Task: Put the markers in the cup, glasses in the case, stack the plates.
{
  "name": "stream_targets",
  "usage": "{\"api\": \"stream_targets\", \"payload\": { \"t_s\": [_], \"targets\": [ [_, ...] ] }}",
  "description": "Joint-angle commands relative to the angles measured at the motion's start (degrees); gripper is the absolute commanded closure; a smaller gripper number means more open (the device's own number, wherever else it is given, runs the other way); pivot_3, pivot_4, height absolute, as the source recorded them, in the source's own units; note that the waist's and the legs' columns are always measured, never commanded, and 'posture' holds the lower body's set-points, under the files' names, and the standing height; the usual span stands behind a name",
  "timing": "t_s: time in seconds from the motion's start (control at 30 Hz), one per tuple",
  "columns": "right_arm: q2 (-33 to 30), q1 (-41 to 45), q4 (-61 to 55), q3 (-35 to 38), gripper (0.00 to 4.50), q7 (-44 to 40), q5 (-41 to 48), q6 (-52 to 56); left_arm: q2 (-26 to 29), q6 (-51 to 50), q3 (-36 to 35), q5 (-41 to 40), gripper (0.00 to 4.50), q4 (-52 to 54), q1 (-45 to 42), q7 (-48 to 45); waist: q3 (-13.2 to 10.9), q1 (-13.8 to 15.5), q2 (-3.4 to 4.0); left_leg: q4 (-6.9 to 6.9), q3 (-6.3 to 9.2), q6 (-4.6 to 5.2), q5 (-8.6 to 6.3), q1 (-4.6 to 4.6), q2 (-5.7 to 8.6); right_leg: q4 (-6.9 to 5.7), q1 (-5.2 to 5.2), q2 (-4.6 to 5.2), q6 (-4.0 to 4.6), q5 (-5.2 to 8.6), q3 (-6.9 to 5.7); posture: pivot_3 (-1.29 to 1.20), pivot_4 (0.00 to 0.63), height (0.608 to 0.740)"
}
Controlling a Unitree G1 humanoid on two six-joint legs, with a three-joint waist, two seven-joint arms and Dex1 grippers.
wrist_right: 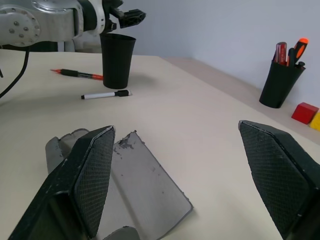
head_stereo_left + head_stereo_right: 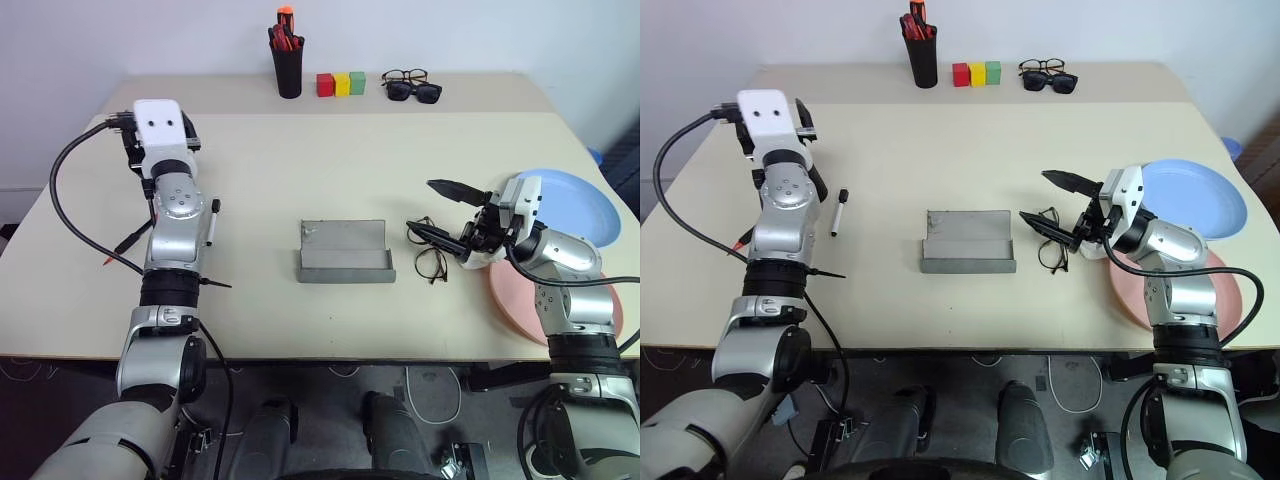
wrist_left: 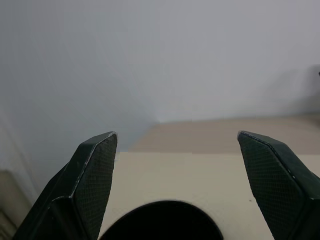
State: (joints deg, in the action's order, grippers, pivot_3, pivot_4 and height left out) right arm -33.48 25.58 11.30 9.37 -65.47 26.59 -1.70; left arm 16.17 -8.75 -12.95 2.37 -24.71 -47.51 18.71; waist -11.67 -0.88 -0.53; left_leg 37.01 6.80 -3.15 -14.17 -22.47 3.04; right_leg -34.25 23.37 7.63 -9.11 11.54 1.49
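The black cup stands at the table's left; my left gripper hovers open just above its rim, nothing between the fingers. Beside the cup lie the white marker and the red marker. The grey case lies open at the table's centre. The wire-framed glasses lie just right of it. My right gripper is open, its fingers reaching over the glasses. The blue plate and the pink plate lie one behind the other at the right edge, under my right arm.
At the back stand a black pen holder with red and orange pens, three coloured blocks, and black sunglasses with another pair of glasses behind them. My left forearm lies over the table's left side.
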Motion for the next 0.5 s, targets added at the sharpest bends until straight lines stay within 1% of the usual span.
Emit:
{"api": "stream_targets", "payload": {
  "t_s": [0.03, 0.07, 0.13, 0.2, 0.33, 0.5],
  "targets": [
    [-0.24, -0.70, -3.13, 1.14, 0.45, 0.66, 1.09, -0.05, 2.99, -7.72, -5.64, -5.81, 0.58, 5.78, -1.18, -3.10, 0.00, -0.10, 0.00, 0.00, 0.00, 0.00, 0.00, 0.00, 0.00, 0.00, 0.00, 0.00, 0.00, 0.00, 0.00, 0.00, 0.150, 0.740],
    [-0.36, -1.08, -3.35, 1.39, 0.45, 0.80, 1.18, -0.04, 5.63, -12.00, -7.23, -8.22, 0.58, 6.50, -0.51, -6.60, 0.00, -0.20, 0.00, 0.00, 0.00, 0.00, 0.00, 0.00, -0.01, -0.01, 0.01, 0.00, 0.00, 0.00, 0.00, 0.00, 0.150, 0.740],
    [-0.41, -1.47, -3.32, 1.63, 0.45, 1.04, 1.20, -0.20, 10.37, -16.96, -8.82, -11.18, 0.58, 6.99, 0.91, -12.65, 0.00, -0.74, 0.00, -0.01, 0.00, 0.00, 0.00, 0.00, -0.02, -0.06, 0.05, -0.02, 0.00, 0.00, 0.00, 0.00, 0.150, 0.740],
    [-0.24, -1.46, -2.87, 1.62, 0.45, 1.14, 1.08, -0.51, 15.56, -21.23, -7.85, -13.34, 0.58, 6.96, 2.27, -20.86, 0.00, -1.35, 0.00, -0.02, 0.00, 0.00, 0.00, 0.01, -0.02, -0.14, 0.07, -0.02, 0.00, 0.00, 0.00, 0.00, 0.150, 0.740],
    [0.38, -1.11, -1.63, 1.43, 0.45, 1.25, 0.86, -1.30, 23.03, -23.88, -8.40, -16.37, 0.58, 7.26, 4.70, -31.21, 0.00, -1.40, 0.00, 0.03, 0.01, 0.00, 0.01, 0.04, -0.02, -0.17, 0.00, -0.02, 0.01, 0.00, 0.00, 0.00, 0.150, 0.740],
    [1.34, -0.53, 0.06, 1.10, 0.45, 1.05, 0.55, -2.54, 32.85, -28.97, -5.65, -18.40, 0.58, 6.14, 6.96, -46.53, 0.00, -1.61, -0.01, -0.02, 0.01, 0.00, 0.01, 0.05, -0.04, -0.16, 0.04, -0.04, 0.02, 0.01, 0.00, 0.00, 0.150, 0.740]
  ]
}}
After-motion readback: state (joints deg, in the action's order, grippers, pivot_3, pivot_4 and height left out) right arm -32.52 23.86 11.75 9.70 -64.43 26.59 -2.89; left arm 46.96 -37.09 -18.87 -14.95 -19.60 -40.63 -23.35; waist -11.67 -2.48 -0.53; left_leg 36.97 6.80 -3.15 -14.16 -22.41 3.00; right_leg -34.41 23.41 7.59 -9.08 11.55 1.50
